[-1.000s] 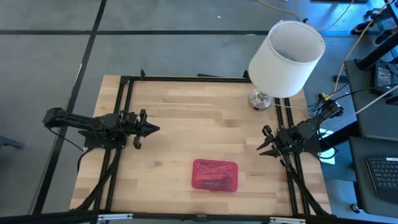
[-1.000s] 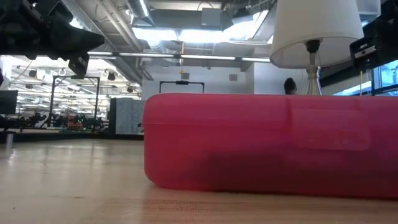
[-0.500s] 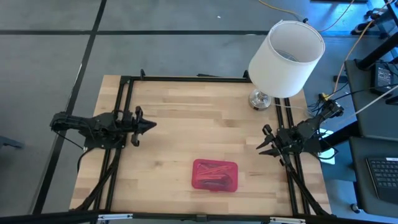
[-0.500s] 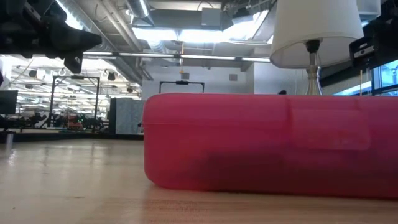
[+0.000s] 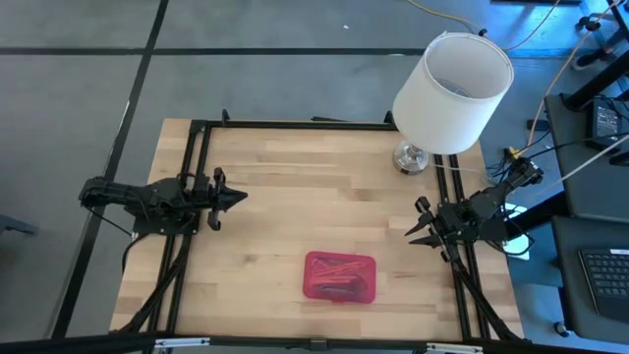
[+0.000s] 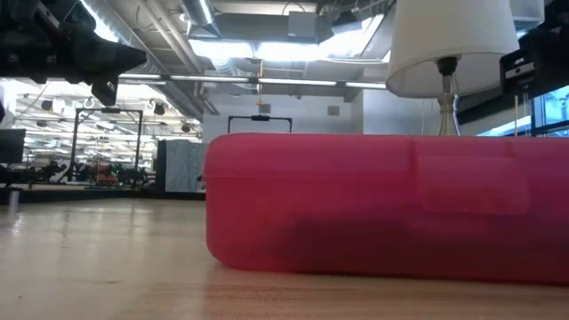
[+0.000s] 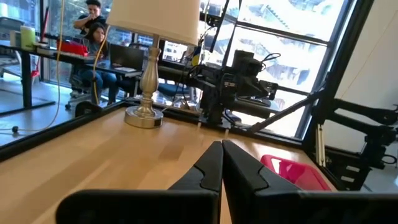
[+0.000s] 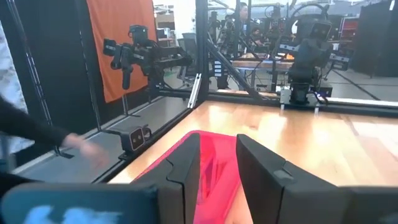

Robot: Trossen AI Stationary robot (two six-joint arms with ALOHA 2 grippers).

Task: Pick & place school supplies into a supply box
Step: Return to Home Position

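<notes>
High view puts the flat rectangular red-pink plastic supply box toward the near edge of the pale wooden table, lid down, thin pens showing faintly through it, well apart from both arms. The left gripper hangs over the table's left side, fingers pressed together and empty. The right gripper sits at the right edge, fingers slightly parted and empty. To retreat well, each arm should probably fold back along its own side, clear of the box and the white-shaded lamp at the far right.

Red-pink supply box — seemingly closed
</notes>
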